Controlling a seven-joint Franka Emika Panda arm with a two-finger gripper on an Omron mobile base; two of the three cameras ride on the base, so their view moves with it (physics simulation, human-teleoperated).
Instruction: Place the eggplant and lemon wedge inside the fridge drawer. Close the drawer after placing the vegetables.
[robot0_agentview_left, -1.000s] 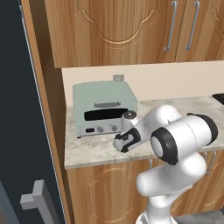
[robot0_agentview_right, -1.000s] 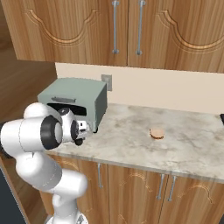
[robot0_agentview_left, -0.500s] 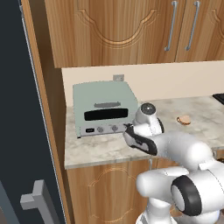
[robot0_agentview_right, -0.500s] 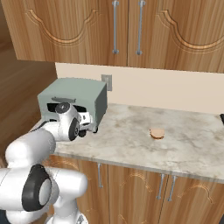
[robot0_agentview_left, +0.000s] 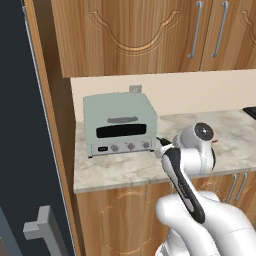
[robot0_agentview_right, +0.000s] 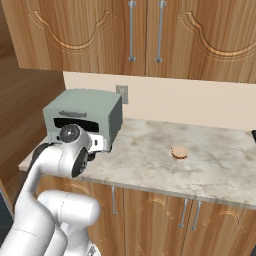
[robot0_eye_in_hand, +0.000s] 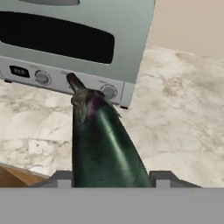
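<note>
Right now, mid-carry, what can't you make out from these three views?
- Eggplant: its lower end is cut off at the bottom of the hand view, so the jaws' contact with it is unseen.
- Bun-like item: too small in the right base view to identify.
- Toaster oven: cropped by the top and left edges of the hand view.

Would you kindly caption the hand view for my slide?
Gripper holding the eggplant, stem pointing toward the toaster oven on the marble counter.
</note>
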